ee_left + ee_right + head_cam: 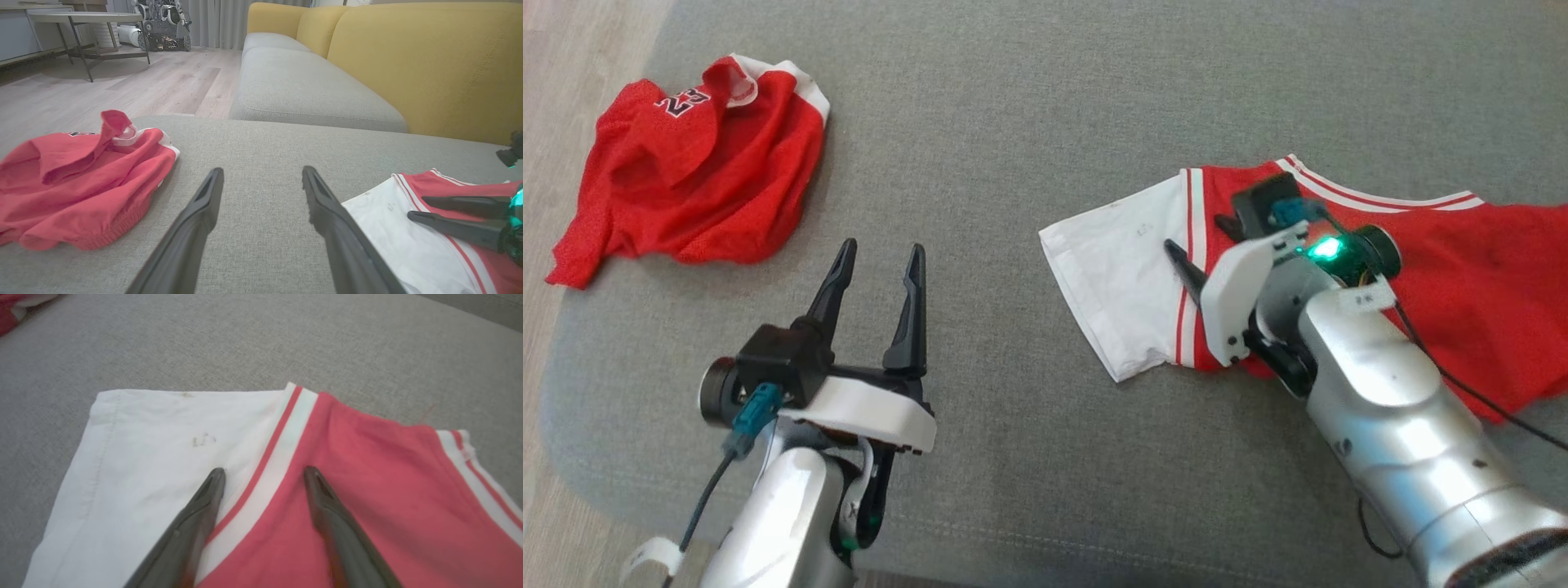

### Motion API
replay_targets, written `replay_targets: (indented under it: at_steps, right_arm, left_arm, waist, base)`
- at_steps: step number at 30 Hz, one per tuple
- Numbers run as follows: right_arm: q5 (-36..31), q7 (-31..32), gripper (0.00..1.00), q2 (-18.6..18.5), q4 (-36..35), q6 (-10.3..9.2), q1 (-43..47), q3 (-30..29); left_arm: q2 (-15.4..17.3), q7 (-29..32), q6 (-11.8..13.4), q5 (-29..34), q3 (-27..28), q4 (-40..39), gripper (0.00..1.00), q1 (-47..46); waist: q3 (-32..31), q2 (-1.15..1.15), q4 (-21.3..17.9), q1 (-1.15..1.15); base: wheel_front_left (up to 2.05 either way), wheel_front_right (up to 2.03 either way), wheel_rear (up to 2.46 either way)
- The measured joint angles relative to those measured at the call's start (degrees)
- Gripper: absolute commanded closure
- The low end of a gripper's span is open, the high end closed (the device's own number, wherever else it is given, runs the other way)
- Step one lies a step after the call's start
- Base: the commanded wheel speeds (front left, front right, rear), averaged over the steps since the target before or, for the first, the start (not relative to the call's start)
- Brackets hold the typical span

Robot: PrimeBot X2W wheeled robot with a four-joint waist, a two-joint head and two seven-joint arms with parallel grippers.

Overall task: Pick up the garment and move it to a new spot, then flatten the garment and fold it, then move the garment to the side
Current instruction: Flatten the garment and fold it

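Grey sofa cushion (1013,122), wood floor (143,81).
Released right pincer (264,469) over flat jersey (1421,245); released left pincer (883,245) right of crumpled jersey (686,171) marked "23".

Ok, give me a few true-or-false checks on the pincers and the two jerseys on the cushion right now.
1. The right pincer stands open over the flat jersey's striped seam. True.
2. The left pincer grips the crumpled jersey. False: it is open above bare cushion, apart from that jersey.
3. The crumpled jersey lies to the robot's left of the flat jersey. True.
4. The flat jersey's sleeve is yellow. False: it is white.
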Motion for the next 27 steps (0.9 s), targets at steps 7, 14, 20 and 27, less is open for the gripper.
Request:
replay_targets:
  at_steps: [7, 14, 20, 27]
  right_arm:
    - [4.9, -1.3, 1.00, 0.4, 1.6, 0.00, -1.6, 3.3]
    - [9.1, -8.7, 1.00, 0.4, -5.2, 0.00, -1.4, 3.4]
    - [12.8, -11.3, 1.00, -0.1, -14.5, 0.00, -0.8, 0.9]
    - [16.7, -10.9, 1.00, -2.5, -25.9, 0.00, 8.3, -10.6]
  left_arm:
    - [-0.5, 0.0, -0.6, 1.1, 1.4, 0.0, 0.00, 0.0]
    - [-0.6, 0.0, -1.1, 1.7, 2.4, 0.1, 0.00, 0.2]
    - [-0.5, 0.0, -1.1, 2.5, 3.4, 0.3, 0.00, 0.8]
    - [-0.2, 0.0, -1.5, 2.8, 3.5, 0.3, 0.00, 0.9]
  waist:
    - [-0.3, 0.00, -0.9, 0.00]
    - [-1.2, 0.00, -3.2, 0.00]
    - [-2.3, 0.00, -5.6, 0.00]
    - [-3.5, 0.00, -9.1, 0.00]
  base:
    - [0.00, 0.00, 0.00]
    - [0.00, 0.00, 0.00]
    - [0.00, 0.00, 0.00]
    - [0.00, 0.00, 0.00]
